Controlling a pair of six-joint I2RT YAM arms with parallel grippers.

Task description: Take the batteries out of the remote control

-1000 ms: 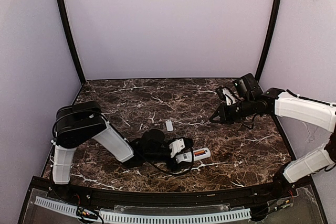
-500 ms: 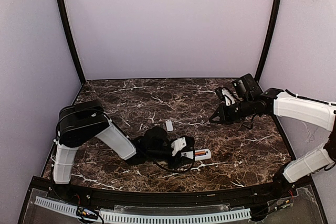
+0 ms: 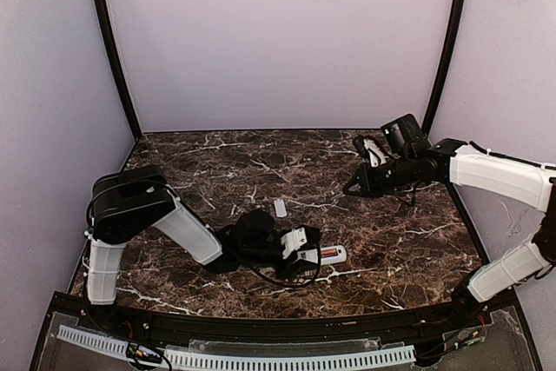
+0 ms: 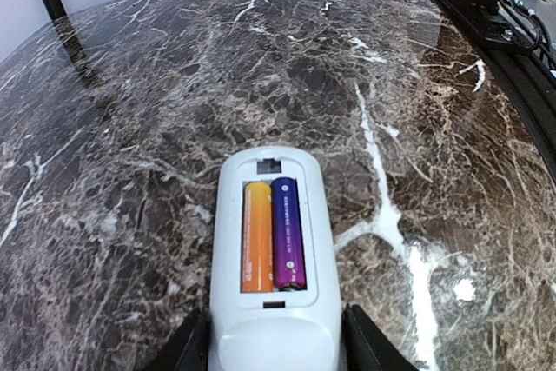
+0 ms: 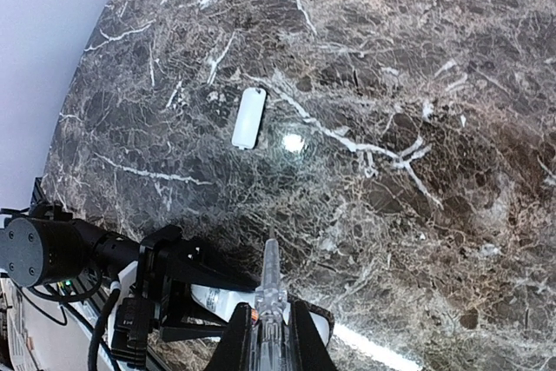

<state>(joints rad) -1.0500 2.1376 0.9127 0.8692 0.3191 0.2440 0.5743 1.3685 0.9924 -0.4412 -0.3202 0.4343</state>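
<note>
Batteries lay side by side in the open back of the remote control. One was an orange battery and one was a purple battery. They touched each other along their sides and filled the little slot. Neither was out yet.

The remote lay flat on the dark marble table, near the front edge and a bit right of the middle. The left pincer held it by one end. One finger was pressed on each long side of the white bar. The left arm lay low over the table.

The small flat white cover lay by itself on the table. It was behind the remote and did not touch it.

The right pincer hung in the air over the right side of the table, well apart from the remote. Its two fingers were pressed in on a thin clear stick. The stick poked out past the fingertips and ended in a point. In the right wrist view the point aimed toward the cover, but it was not near it.

Not much was different from a second before. The right arm had moved a little toward the back wall and a little to the left, so its pincer sat a bit farther from the front. The left pincer and the remote had moved a tiny bit to the right and then back, so they were in almost the same spot. The cover had not moved.
</note>
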